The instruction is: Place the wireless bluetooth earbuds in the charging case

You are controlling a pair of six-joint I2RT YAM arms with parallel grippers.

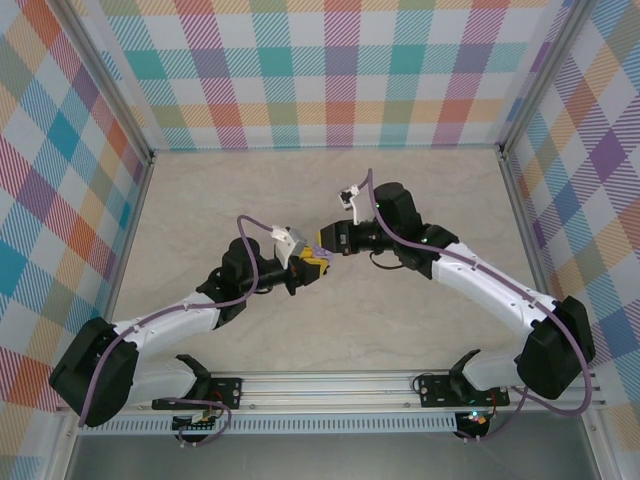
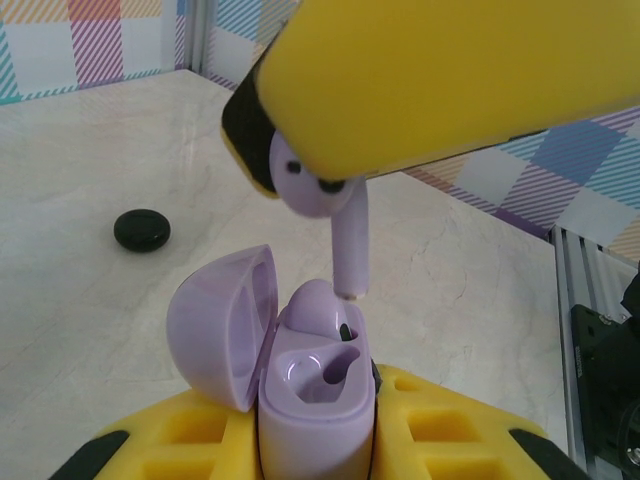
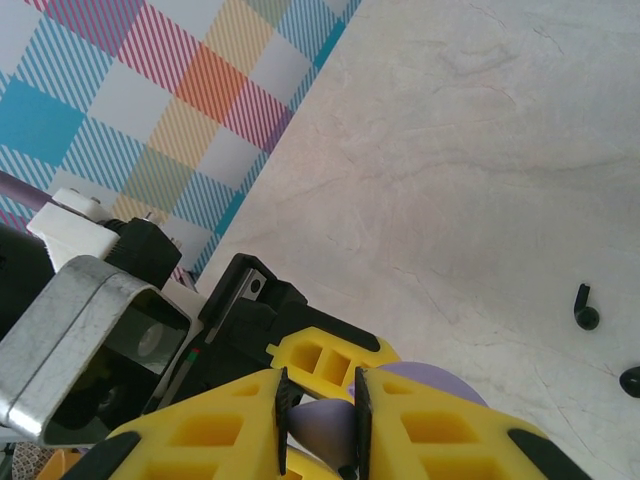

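The lavender charging case [image 2: 310, 410] stands upright with its lid [image 2: 215, 320] swung open to the left, and my left gripper [image 2: 315, 435] is shut on its base. One lavender earbud [image 2: 318, 305] sits in the far slot; the near slot is bare. A second lavender earbud [image 2: 345, 225] hangs stem-down, its tip just above the far edge of the case. My right gripper [image 3: 320, 415] is shut on that earbud's head [image 3: 325, 425]. From above, the left gripper [image 1: 308, 266] and right gripper [image 1: 327, 241] meet at mid-table.
A closed black round case [image 2: 140, 230] lies on the marble tabletop to the left of the lavender one. A black earbud [image 3: 585, 308] and another small black piece [image 3: 632, 380] lie on the table at the right. Plaid walls surround the table.
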